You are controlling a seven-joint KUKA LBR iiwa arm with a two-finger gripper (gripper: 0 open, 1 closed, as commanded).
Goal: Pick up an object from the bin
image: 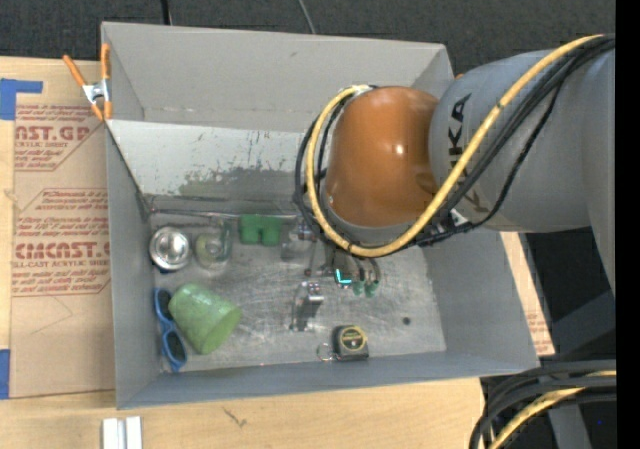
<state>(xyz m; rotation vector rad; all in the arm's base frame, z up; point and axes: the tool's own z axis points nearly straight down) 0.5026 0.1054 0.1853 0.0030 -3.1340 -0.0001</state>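
Note:
My gripper (pixel 308 305) reaches down below the arm's orange cover to the bin floor, right of the middle. Nothing shows in its grasp. A small yellow and black tape measure (pixel 349 340) lies just in front of it, near the front wall. A green block (pixel 262 229) sits up and to the left of it, by the back wall. A light green cup (pixel 205 317) lies on its side further left.
At the bin's left side stand a silver metal can (pixel 170 248) and a clear glass (pixel 211 247). Blue sunglasses (pixel 165 332) lie under the green cup at the front left corner. The arm covers the bin's right back part.

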